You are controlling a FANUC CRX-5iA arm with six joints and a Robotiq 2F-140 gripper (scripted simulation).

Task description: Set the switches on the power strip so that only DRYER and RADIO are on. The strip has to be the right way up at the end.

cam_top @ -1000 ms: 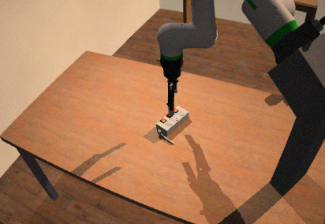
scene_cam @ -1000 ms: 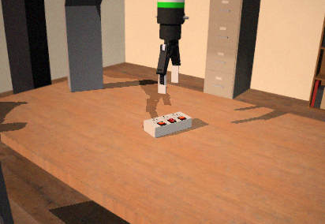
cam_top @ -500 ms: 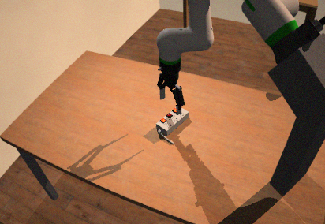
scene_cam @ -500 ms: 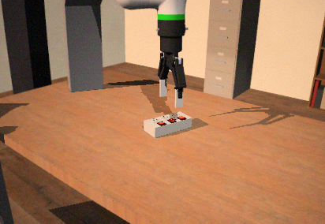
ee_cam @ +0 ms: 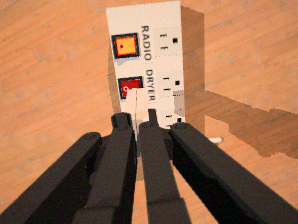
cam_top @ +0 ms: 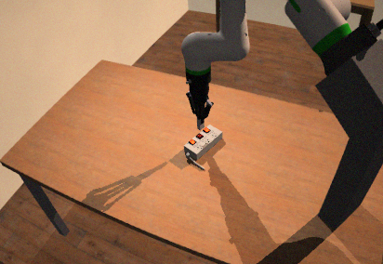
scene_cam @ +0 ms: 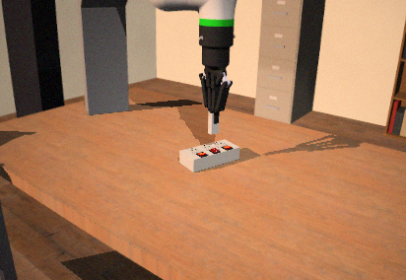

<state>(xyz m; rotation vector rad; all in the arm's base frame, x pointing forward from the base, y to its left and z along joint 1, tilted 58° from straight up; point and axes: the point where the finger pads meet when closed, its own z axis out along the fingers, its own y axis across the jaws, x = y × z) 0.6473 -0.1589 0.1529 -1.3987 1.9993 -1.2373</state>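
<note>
- Power strip (cam_top: pixel 203 142) lies face up around the middle of the bench (cam_top: pixel 84 115), well away from every edge, its stub cable toward the front edge in the top view.
- Gripper (scene_cam: pixel 213 123) is closed with nothing between the fingers, pads pressed together into a single poker, hanging just above the strip.
- Wrist view: the RADIO switch (ee_cam: pixel 125 45) glows orange, so on. The DRYER switch (ee_cam: pixel 131 87) is darker red, so I judge it off. The pad tips cover its near edge.
- The third switch is hidden behind the fingers in the wrist view; the end switch (cam_top: pixel 191 141) nearest the cable glows orange in the top view, likely on and still to be turned off.
- Step in hand, as I read it: press DRYER on.
- Do it well: come straight down on the raised half of the rocker only, stay centred so RADIO isn't clipped, and use light force so the strip doesn't skid or tip.
</note>
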